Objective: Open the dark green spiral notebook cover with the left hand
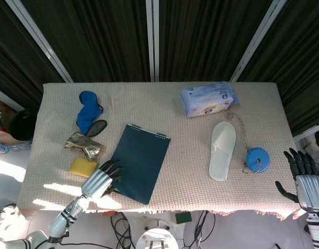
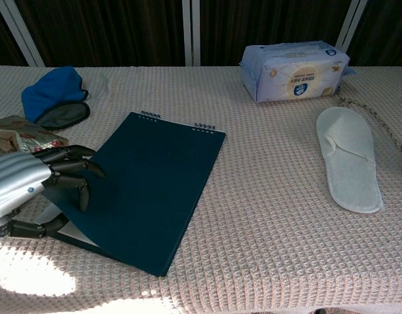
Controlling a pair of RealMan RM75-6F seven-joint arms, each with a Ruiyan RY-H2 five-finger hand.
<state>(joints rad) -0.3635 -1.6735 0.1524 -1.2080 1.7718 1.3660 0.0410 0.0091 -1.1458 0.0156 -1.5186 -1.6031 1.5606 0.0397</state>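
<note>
The dark green spiral notebook [image 1: 141, 161] lies slantwise on the table's left half, with its spiral binding at the far edge. In the chest view the notebook [image 2: 155, 190] has its near left corner lifted a little, and a white page shows beneath the cover. My left hand [image 1: 100, 179] is at that corner. Its fingers [image 2: 67, 167] lie on top of the cover and the thumb sits under it, so the hand pinches the cover's edge. My right hand [image 1: 305, 179] hovers open at the table's far right edge, fingers apart and holding nothing.
A blue eye mask [image 1: 88, 116], a shiny snack wrapper [image 1: 84, 145] and a yellow sponge [image 1: 83, 166] lie left of the notebook, close to my left hand. To the right are a wipes pack [image 1: 208, 98], a white slipper [image 1: 222, 150] and a blue disc on a chain [image 1: 257, 158].
</note>
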